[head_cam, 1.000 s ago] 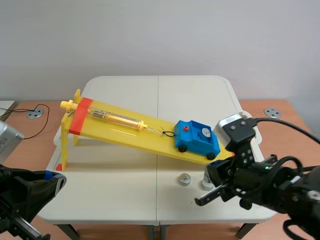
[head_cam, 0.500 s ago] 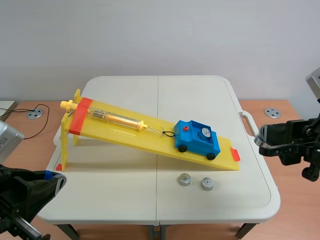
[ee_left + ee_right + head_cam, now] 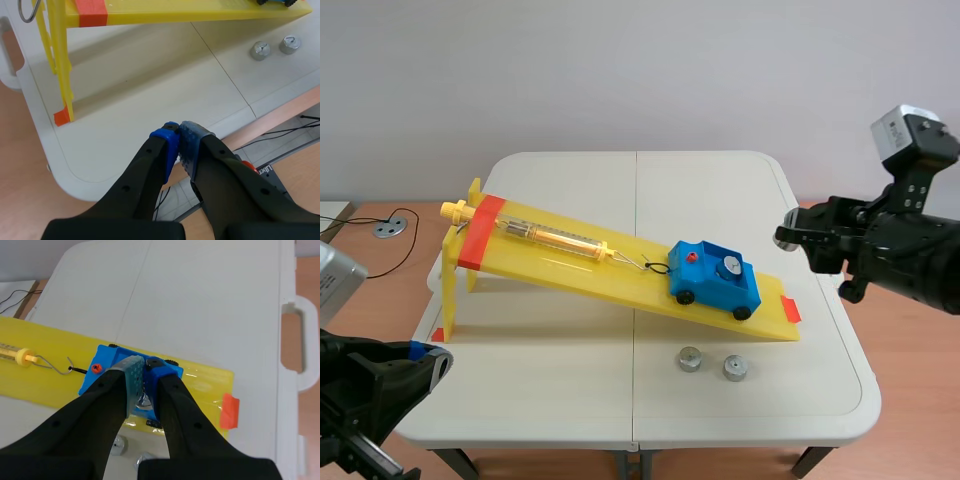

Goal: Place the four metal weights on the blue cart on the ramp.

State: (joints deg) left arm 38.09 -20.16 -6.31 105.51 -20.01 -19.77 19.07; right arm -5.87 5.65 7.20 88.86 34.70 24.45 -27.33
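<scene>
1. While the right pincer (image 3: 790, 238) hangs in the air off to the right of the cart (image 3: 720, 292), I honestly can't tell if it's gripping anything.
2. In its own wrist view a silver bit (image 3: 145, 399) shows right at that pincer, in line with the cart. It could be a held weight or the one riding on the cart, and I can't tell which.
3. The cart sits low on the ramp (image 3: 550, 268) with one weight (image 3: 728, 266) on its deck.
4. Two more weights (image 3: 690, 358) (image 3: 735, 368) lie on the surface (image 3: 570, 180), just in front of the ramp's low end. They're near each other but not touching. The right wrist view mostly hides them behind the pincer.
5. The left pincer (image 3: 179, 131) is closed on nothing, pads pressed together, by the surface's near left corner. The scene view shows its fingers, and its own view catches little of the cart but the wheels.
</scene>
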